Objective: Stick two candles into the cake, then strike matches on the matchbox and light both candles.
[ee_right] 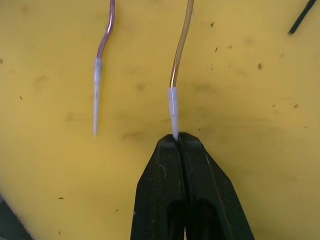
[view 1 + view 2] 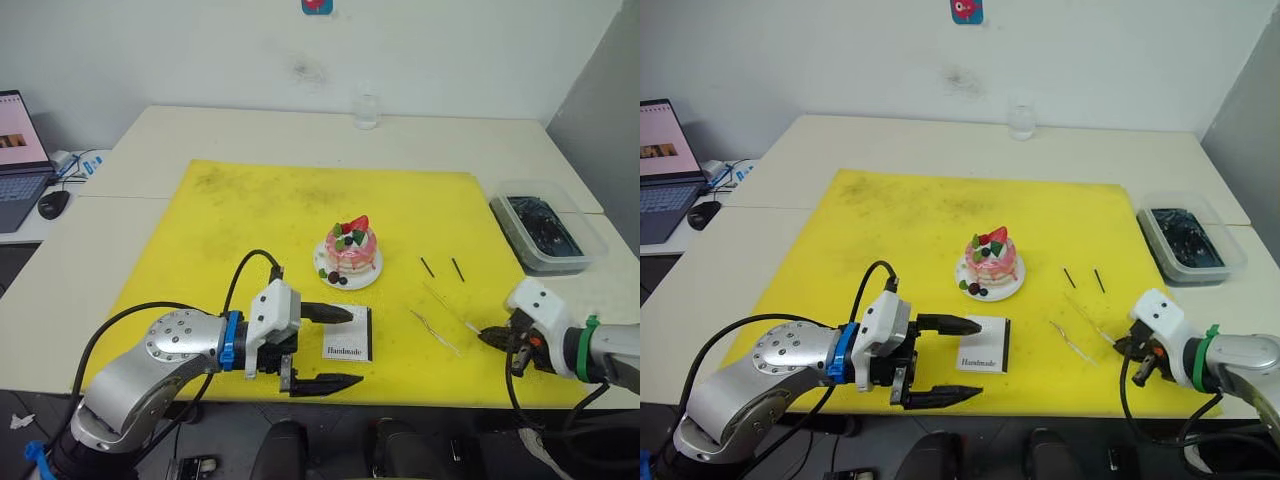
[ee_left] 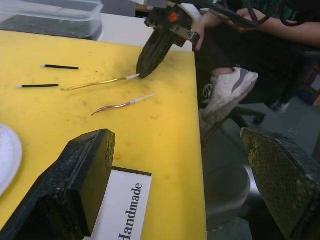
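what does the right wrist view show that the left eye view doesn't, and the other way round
Right wrist view: the right gripper pinched shut on the white tip of one candle, and the second candle's pointed white tip lying free.

Left eye view: the cake, the matchbox between the left gripper's open fingers, a plastic tub.

Both: the two candles, the yellow mat, the right gripper.

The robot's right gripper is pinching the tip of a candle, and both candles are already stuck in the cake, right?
Not quite. The right gripper does pinch the white tip of one candle, but neither candle is in the cake. Both lie flat on the yellow mat, the other candle beside the first, as the right wrist view shows.
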Available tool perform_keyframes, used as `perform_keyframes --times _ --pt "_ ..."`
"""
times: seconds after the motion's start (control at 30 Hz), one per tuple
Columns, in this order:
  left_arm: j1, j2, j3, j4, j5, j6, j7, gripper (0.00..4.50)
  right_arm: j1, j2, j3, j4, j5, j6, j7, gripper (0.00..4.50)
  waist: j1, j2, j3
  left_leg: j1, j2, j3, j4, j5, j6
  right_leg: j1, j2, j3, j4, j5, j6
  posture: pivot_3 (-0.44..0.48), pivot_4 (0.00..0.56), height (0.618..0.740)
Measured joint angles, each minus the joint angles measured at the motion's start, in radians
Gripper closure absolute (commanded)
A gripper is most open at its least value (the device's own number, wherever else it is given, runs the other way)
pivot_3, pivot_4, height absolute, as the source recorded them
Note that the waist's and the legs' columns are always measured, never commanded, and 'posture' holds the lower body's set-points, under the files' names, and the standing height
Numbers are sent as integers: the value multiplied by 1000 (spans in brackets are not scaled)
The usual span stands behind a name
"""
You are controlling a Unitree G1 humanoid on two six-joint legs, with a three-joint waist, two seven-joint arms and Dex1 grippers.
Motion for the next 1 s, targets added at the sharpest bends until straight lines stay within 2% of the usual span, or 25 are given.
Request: perform_keyframes --times 0.1,0.23,0.37,0.47,0.63,0.83,1.0 --pt "-29 -25 13 34 -30 80 69 0 -11 7 -101 -5 69 21 25 4484 0 0 0 0 0 0 0 0 0 0 0 0 0 0 0 0 150 740" --pt "-72 -94 49 77 -140 196 150 0 -114 86 -213 -33 232 86 9 4484 -2 0 0 0 0 -1 0 0 0 0 2 0 0 0 1 0 150 740" --pt "-140 -208 107 134 -309 294 250 0 -273 232 -253 -34 481 194 -138 4484 -2 -1 0 -1 0 -1 1 0 0 0 3 0 1 1 1 0 150 740" --pt "-201 -280 138 153 -486 364 355 0 -357 302 -232 -30 685 223 -285 4484 -2 -1 0 -1 0 -1 1 0 0 0 3 0 1 1 1 0 150 740" --pt "-273 -354 174 235 -754 403 552 0 -397 316 -128 -3 1024 157 -532 4484 -4 -1 0 -2 -1 -1 1 0 0 0 3 1 0 1 1 0 150 740" --pt "-302 -350 187 289 -947 406 642 0 -402 243 -17 8 1254 35 -693 4484 -4 -1 0 -1 -1 -1 1 0 0 0 3 1 0 1 1 0 150 740" --pt "-301 -334 179 289 -1002 406 649 0 -404 195 43 7 1323 -30 -737 4484 -4 -1 0 -1 -1 -1 1 0 0 0 4 1 0 1 1 0 150 740"
